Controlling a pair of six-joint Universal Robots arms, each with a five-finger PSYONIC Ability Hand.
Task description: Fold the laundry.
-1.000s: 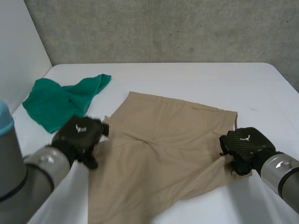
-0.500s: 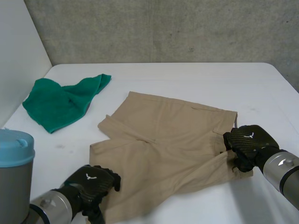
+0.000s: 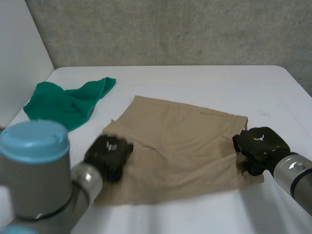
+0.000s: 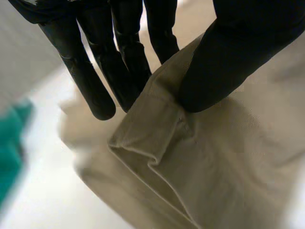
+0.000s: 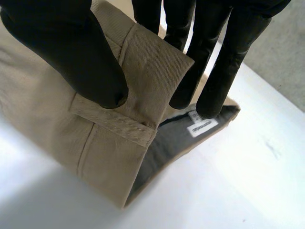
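A crumpled green cloth [image 3: 66,105] lies at the far left of the white table [image 3: 195,80], apart from everything else. My left hand [image 3: 108,155] is at the left edge of the khaki shorts [image 3: 180,146], and my thumb [image 4: 228,62] pinches a folded hem against my fingers [image 4: 95,81]. The shorts lie mid-table, between my hands. My right hand [image 3: 258,146] is clamped on their right end, with the thumb [image 5: 71,52] on the waistband by a belt loop and the fingers [image 5: 228,62] behind it. A white label [image 5: 200,128] shows inside the grey lining.
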